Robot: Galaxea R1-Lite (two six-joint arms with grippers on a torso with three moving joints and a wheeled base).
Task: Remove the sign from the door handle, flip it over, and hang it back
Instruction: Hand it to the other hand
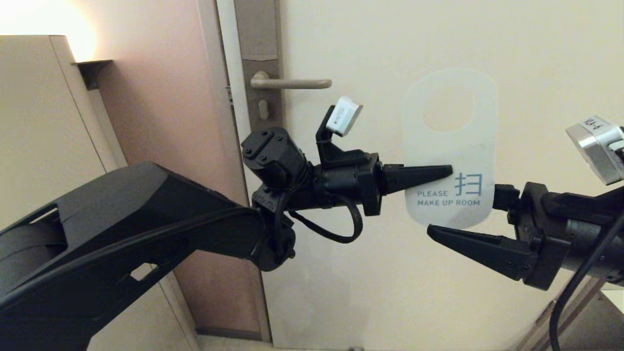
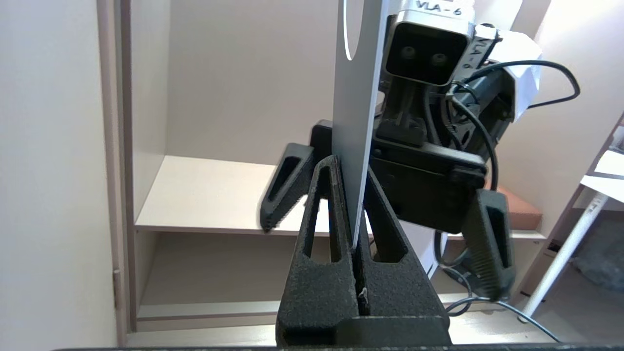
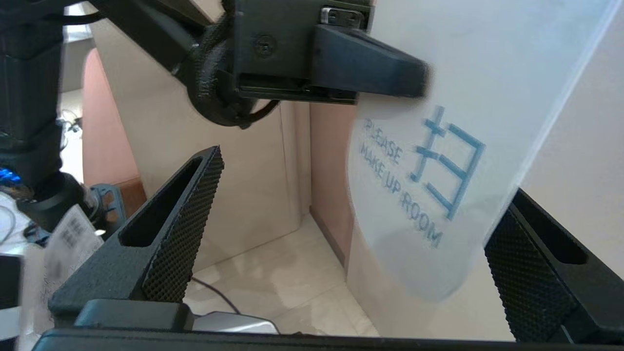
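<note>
Left gripper (image 1: 446, 171) pinches sign (image 1: 451, 146); handle (image 1: 292, 83) bare.

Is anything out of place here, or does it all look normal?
Yes: the sign is off the door handle, held upright in mid-air by the left gripper, white face showing. The right gripper waits open around its lower end. Nothing looks damaged.

Warm lamp glare blooms at the head view's upper-left corner; nearby fingers (image 3: 165, 229) look softly blurred.
</note>
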